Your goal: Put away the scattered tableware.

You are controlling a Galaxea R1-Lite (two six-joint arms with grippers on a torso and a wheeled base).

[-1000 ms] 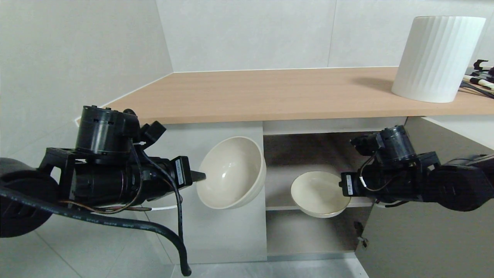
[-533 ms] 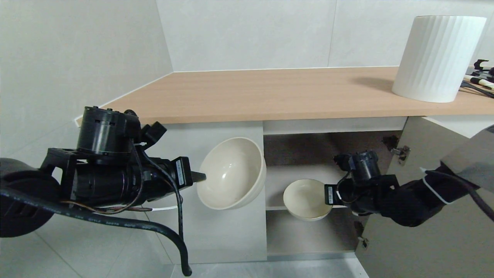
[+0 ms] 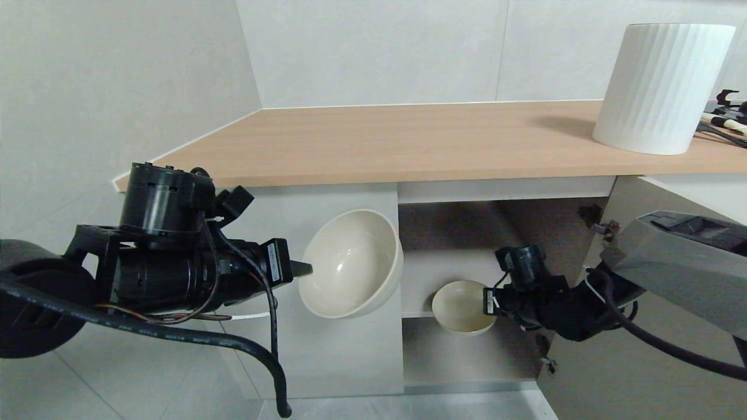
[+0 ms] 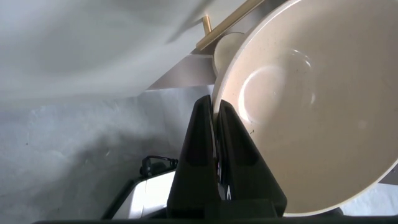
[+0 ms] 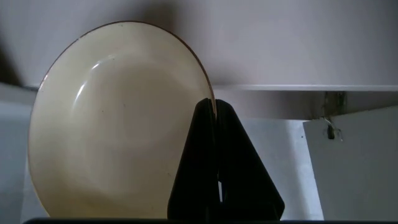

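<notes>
The left hand (image 3: 303,269) is closed thinly on the rim of the large bowl (image 3: 350,265), one finger inside the lip and one outside, as the left wrist view shows (image 4: 216,124). This large bowl (image 4: 311,106) is plain cream with a glossy, unmarked inside, deep and round. It is held on its side with the opening facing back toward the robot, below the tabletop (image 3: 408,140) and in front of the closed door (image 3: 327,361) of the cabinet. The right hand (image 3: 489,303) pinches the rim of the small bowl (image 3: 461,306) in the same way, its fingers nearly together on the lip (image 5: 214,112). The small bowl (image 5: 118,118) is shallower, cream too, with a thin brownish line round its rim. It is tilted toward the robot at the front edge of the shelf (image 3: 420,274) in the open compartment, its underside dipping below that edge; whether it touches the shelf cannot be told. The open door (image 3: 642,361) hangs to the right. A ribbed white cylinder (image 3: 662,87) stands on the tabletop's right end.
</notes>
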